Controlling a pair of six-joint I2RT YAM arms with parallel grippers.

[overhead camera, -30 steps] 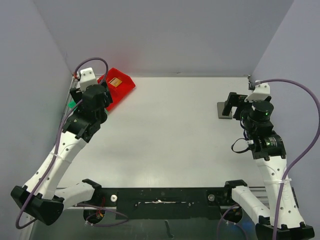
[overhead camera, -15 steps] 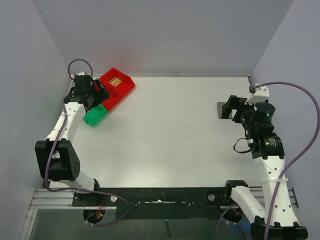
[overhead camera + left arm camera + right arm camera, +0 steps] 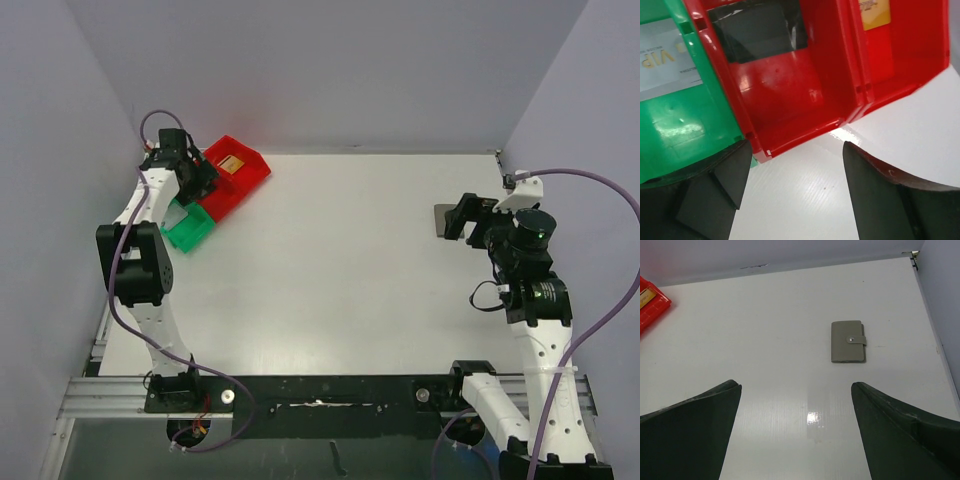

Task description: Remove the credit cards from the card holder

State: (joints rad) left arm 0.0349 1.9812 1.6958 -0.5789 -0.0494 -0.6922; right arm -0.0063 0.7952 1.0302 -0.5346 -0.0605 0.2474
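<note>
The closed card holder (image 3: 847, 341) lies on the table (image 3: 765, 330) ahead of the right gripper (image 3: 795, 400), jaws wide and empty, while the left gripper (image 3: 795, 180), less widely spread, hovers by the red bin (image 3: 800, 95)

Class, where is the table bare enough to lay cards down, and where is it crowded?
Free: the white middle of the table, between the red bins and the closed card holder. Crowded: the far left corner, where a green bin adjoins them by the left gripper.

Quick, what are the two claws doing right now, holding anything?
Left gripper: open, empty, facing the red bin and green bin.
Right gripper: open, empty; the card holder lies shut ahead of it, untouched.
</note>
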